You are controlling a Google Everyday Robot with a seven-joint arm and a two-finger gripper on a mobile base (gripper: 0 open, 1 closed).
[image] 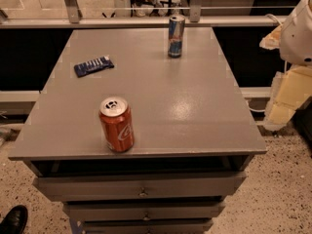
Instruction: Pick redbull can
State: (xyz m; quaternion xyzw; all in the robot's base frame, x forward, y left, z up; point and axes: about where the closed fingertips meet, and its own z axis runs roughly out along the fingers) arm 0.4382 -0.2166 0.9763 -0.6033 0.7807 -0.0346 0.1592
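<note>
Grey and faintly glossy, the tabletop (195,111) fills most of the single camera view. The redbull can (176,35) stands upright on it at 12 o'clock, close to the far edge and a little right of the middle line. Blue and silver panels show on its side, with a red mark low down and a silver top. It stands by itself, apart from the other things.

At 7 o'clock, near the front edge, the soda can (117,125) also stands upright. It is orange-red with white lettering, and its tab and opening face up. It is well apart from the redbull can. At 10 o'clock the packet (93,66) lies flat, dark blue with pale stripes, slanted so that its right end points toward the far edge.

The end effector (282,106) hangs off the tabletop at 3 o'clock, beyond the right edge. It shows as a cluster of cream-yellow blocks below the arm (300,30), whose white rounded shell sits at 2 o'clock against the side of the view. It is well apart from all three things on the tabletop. Its fingers are apart.

Below the tabletop, at 6 o'clock, grey drawers (141,185) are stacked, each with a small knob. A black shoe (13,219) shows at 8 o'clock on the speckled floor (287,199). A rail (122,22) runs behind the far edge.
</note>
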